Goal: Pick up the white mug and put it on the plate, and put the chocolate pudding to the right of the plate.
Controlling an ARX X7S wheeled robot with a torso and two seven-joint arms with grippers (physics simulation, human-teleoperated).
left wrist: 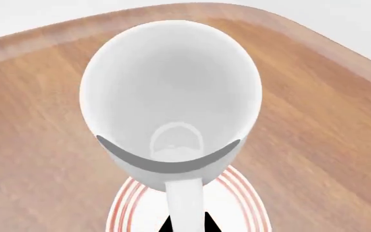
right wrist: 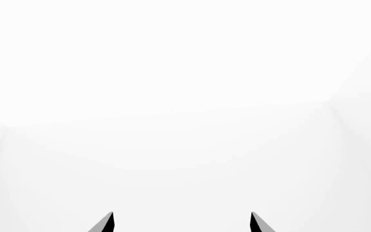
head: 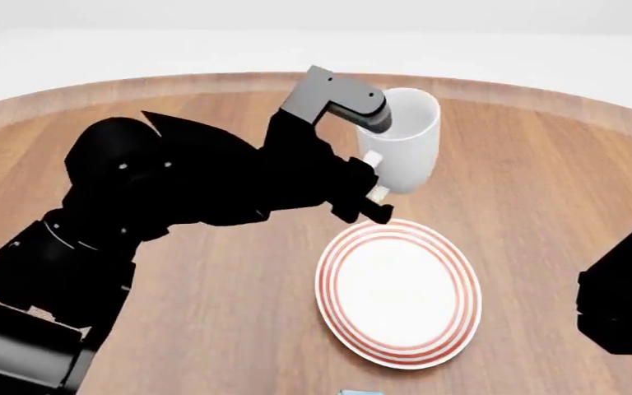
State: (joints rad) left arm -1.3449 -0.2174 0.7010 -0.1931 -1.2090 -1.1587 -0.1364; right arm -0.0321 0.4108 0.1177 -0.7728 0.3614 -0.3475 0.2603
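The white mug (head: 410, 136) hangs in the air, held by its handle (left wrist: 185, 203). My left gripper (left wrist: 187, 224) is shut on that handle; in the head view the gripper (head: 374, 188) sits at the mug's near left side. The mug (left wrist: 172, 92) is lifted just beyond the far edge of the plate (head: 398, 292), whose red rings also show under the handle in the left wrist view (left wrist: 240, 203). A sliver of light blue (head: 355, 392) at the head view's bottom edge may be the chocolate pudding; too little shows to tell. My right gripper (right wrist: 181, 223) is open and empty, facing blank white.
The wooden table (head: 536, 189) has a raised curved rim at the back (head: 184, 82). My right arm (head: 624, 304) shows as a dark block at the right edge, near the plate's right side.
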